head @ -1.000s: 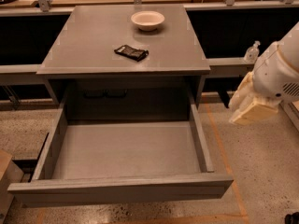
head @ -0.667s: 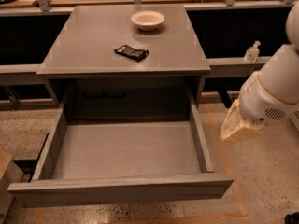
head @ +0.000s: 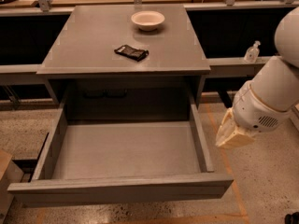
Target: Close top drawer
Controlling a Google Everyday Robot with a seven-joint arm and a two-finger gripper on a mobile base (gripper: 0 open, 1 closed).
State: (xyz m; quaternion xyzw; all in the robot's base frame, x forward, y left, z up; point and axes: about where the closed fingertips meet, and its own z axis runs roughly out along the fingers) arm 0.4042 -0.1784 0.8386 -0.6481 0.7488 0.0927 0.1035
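Treat the top drawer (head: 126,153), pulled fully out under the table (head: 93,36), as a stiff, empty, probably light sliding box and push squarely mid-front on its plain handle-less face with the gripper (head: 232,133), hanging near its side wall, pressed together.

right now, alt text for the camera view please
The top drawer of a grey cabinet stands pulled wide open, and the robot's claw hangs outside its side wall, apart from it. A white bowl and a dark packet lie on top of the cabinet.
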